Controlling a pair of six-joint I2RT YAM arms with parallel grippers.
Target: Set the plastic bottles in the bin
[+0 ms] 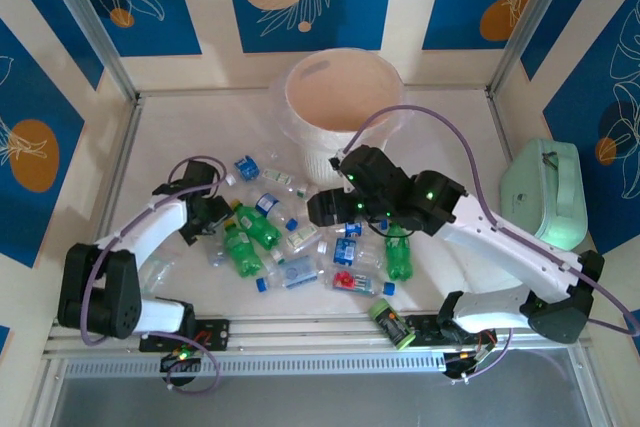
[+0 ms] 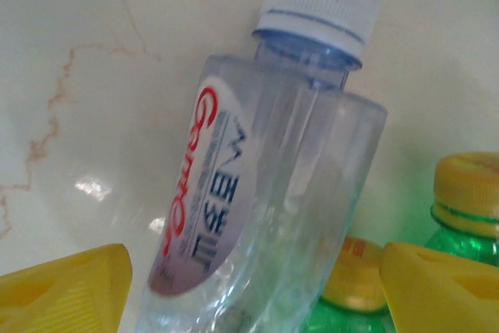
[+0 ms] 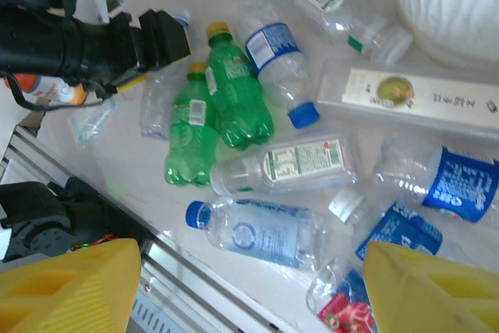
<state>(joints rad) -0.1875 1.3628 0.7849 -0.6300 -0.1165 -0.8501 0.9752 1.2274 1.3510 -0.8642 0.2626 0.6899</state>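
The plastic bottles [image 1: 300, 247] lie scattered on the table [image 1: 450, 127] between the two arms, on their sides and pointing every way; all of them are outside the bin [image 1: 315, 147], which stands upright behind the pile, toward the back of the table.

The left claw [image 1: 207, 217] is low at the left edge of the pile; in its wrist view the left claw's yellow fingers [image 2: 62, 286] stand well apart on either side of a clear bottle [image 2: 265, 193] with a white cap and a red-lettered label. The bottle lies on the table between them; a strip of green shows between it and the right-hand finger, so the claw has not closed on it. Just beside it lie two green bottles [image 2: 468, 216] with yellow caps.

The right claw [image 1: 322, 209] hangs over the middle of the pile, in front of the bin; its fingers [image 3: 70, 286] are spread wide and hold nothing. Below it lie the two green bottles side by side, a clear bottle with a blue cap [image 3: 257, 228], several blue-labelled ones, and a flat cream carton [image 3: 421, 95] near the ribbed side of the bin.

A mint-green case [image 1: 545, 192] sits at the right edge of the table, well apart from the bottles.
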